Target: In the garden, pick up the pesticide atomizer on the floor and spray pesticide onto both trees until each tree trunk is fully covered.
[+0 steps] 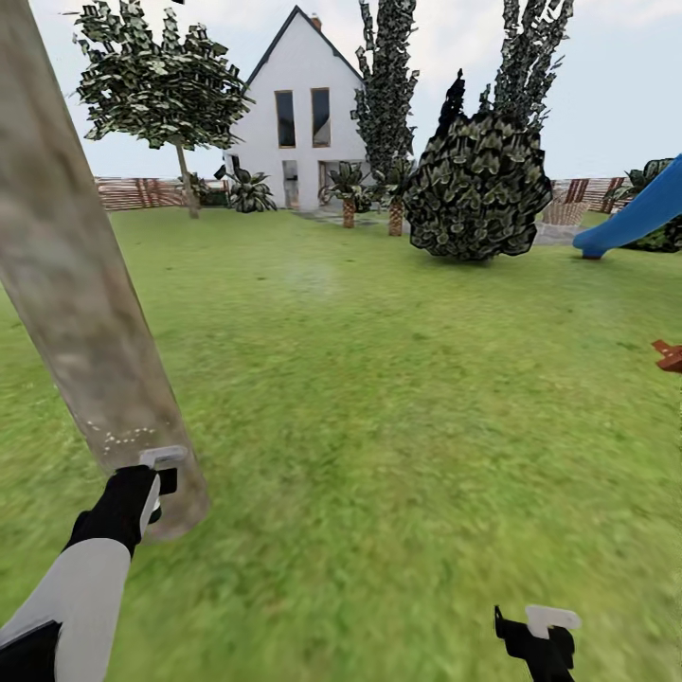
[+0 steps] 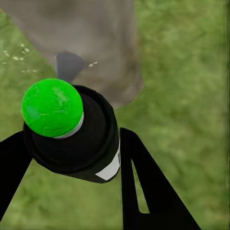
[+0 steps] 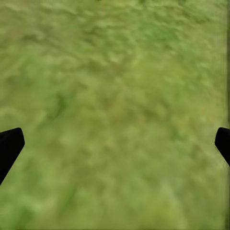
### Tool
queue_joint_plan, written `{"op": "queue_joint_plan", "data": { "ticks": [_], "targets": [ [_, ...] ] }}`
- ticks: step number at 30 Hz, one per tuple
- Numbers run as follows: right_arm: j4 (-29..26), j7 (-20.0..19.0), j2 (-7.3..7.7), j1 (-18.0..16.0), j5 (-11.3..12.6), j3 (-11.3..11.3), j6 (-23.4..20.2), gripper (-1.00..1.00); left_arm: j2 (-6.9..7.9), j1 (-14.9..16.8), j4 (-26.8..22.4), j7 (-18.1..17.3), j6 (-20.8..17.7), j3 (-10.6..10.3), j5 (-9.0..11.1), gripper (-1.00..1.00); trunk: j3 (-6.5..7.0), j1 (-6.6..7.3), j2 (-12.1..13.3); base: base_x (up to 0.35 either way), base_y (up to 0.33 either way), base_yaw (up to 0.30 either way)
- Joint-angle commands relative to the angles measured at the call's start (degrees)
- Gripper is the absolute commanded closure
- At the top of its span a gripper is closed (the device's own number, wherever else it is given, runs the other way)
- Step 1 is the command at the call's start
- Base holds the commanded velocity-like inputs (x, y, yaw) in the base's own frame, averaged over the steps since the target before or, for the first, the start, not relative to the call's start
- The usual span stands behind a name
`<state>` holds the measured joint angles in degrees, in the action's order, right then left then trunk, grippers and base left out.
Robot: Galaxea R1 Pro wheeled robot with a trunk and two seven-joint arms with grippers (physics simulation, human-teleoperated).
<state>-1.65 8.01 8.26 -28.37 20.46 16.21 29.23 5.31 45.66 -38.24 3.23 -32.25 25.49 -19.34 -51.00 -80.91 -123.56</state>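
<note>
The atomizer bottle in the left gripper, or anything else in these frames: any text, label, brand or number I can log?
None is readable.
The pesticide atomizer, held in the left gripper, carries a white band, but it is blank.
The white house and the fence show no signs or numbers.

**Our arms: white shells, black ends**

Our left arm wears a smooth white forearm shell that gives way to a black wrist, with a pale grey plate at its tip beside the tree trunk. Our left gripper has flat, black, wedge-shaped fingers, one with a slot cut through. Our right gripper is black with a similar pale plate.
</note>
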Motion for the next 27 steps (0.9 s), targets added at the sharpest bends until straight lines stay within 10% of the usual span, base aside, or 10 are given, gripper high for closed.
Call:
{"op": "queue_joint_plan", "data": {
  "ticks": [1, 27],
  "targets": [
    [0.0, 0.2, -0.04, 0.0, 0.3, 0.5, 0.0, -1.0, 0.0, 0.0, -0.1, 0.1, -0.3, 0.1, 0.0, 1.0, -0.05, 0.0, 0.0, 0.099, -0.273, 0.0],
    [0.0, 0.2, -0.09, 0.0, 0.3, 0.5, 0.0, -1.0, 0.76, -4.9, 0.7, 1.1, 1.8, 4.3, 0.0, 1.0, -0.05, 0.0, 0.0, 0.12, -0.156, 0.215]
  ]
}}
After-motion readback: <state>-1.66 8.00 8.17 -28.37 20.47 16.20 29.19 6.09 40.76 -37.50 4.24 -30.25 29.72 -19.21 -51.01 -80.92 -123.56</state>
